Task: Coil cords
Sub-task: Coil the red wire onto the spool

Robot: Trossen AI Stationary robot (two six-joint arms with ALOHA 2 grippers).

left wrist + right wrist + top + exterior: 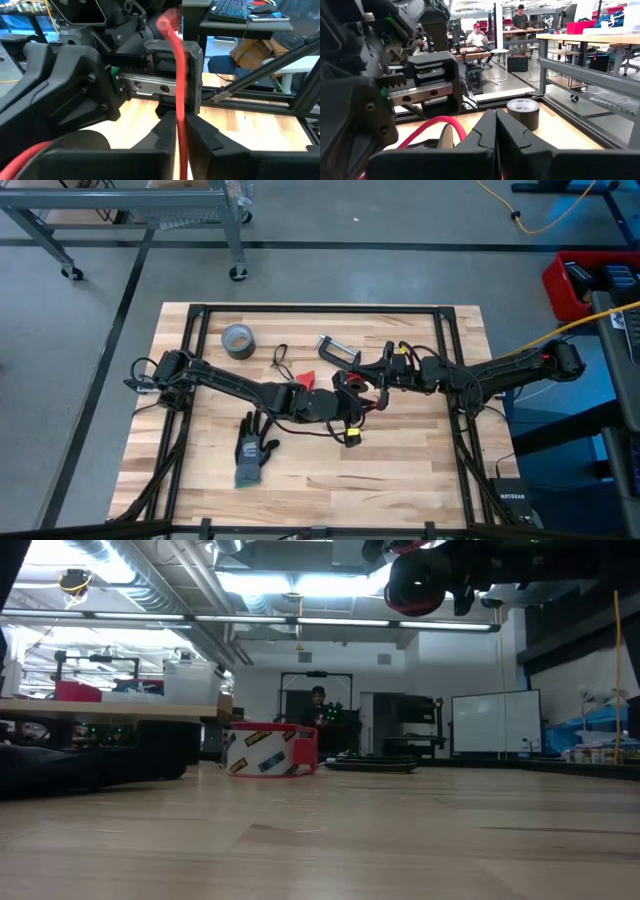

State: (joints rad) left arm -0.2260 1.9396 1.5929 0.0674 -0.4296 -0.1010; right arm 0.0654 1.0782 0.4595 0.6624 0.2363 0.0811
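Note:
The red cord (378, 398) is held up over the middle of the table, where my two grippers meet. In the low view it shows as a red loop (415, 592) hanging clear of the wood. My left gripper (179, 132) has the cord between its fingertips. My right gripper (495, 122) faces it with its fingers shut, and a red loop (437, 120) curves away behind one of its fingers. The black cord (280, 360) lies looped on the table toward the far left of the grippers, with no gripper on it. My left gripper pinches a straight run of the red cord (178, 117) between its two fingertips. The cord runs along the fingers and rises past them in front of the other gripper to a free end (165, 22). It is lifted clear of the table. My right gripper is shut on the red cord, but its own fingers hide the place of contact. The loop (462, 134) comes out from behind one finger (482, 130) and hangs clear of the table.
A grey duct-tape roll (237, 340) stands at the far left. A metal clamp (338, 350) lies beyond the grippers. A grey-and-black glove (255, 452) lies near the front. A red-edged tape ring (268, 752) sits left of centre. People stand in the room beyond the table.

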